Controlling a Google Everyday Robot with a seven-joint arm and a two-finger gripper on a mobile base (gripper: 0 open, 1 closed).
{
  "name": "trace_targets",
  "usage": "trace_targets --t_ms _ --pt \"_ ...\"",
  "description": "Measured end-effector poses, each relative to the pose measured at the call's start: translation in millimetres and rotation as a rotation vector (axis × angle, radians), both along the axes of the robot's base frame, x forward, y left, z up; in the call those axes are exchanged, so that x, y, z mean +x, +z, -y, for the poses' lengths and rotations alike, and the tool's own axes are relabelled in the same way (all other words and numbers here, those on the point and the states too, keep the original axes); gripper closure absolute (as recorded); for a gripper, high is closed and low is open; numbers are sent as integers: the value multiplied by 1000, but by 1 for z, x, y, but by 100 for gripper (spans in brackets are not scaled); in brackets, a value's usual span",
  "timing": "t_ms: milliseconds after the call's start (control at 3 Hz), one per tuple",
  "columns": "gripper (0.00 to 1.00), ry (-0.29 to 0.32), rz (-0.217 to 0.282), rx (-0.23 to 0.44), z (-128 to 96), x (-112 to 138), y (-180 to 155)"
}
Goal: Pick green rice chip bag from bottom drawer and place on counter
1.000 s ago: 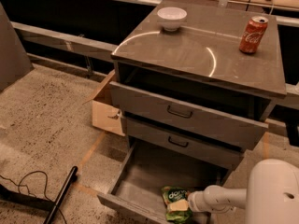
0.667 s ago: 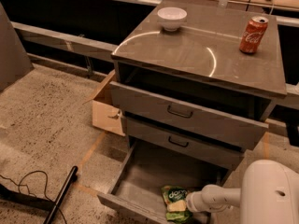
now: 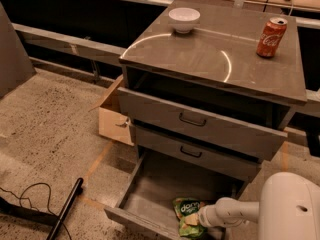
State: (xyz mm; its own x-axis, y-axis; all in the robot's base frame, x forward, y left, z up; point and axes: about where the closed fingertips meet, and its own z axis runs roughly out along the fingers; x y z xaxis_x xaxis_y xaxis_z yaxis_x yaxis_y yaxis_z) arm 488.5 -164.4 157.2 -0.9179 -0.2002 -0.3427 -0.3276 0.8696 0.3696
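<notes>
Gripper (image 3: 201, 218): low at the front right of your pulled-out drawer (image 3: 150, 196) | Grip: hidden from you, so it is unclear whether it holds anything | Bag (image 3: 187, 214): in the drawer, touching the gripper's left | Counter (image 3: 200, 51): well above it, carrying 1 bowl (image 3: 184, 19) and 1 can (image 3: 271, 30)
</notes>
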Motion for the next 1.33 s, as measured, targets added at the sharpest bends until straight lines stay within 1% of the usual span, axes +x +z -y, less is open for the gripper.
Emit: trace_targets --t_ms 333,667,1000,1333 --pt "88 25 62 49 -5 7 33" --pt "100 80 132 121 -15 11 78" --pt "100 161 181 195 -24 6 123" --pt "100 260 239 270 -29 1 170"
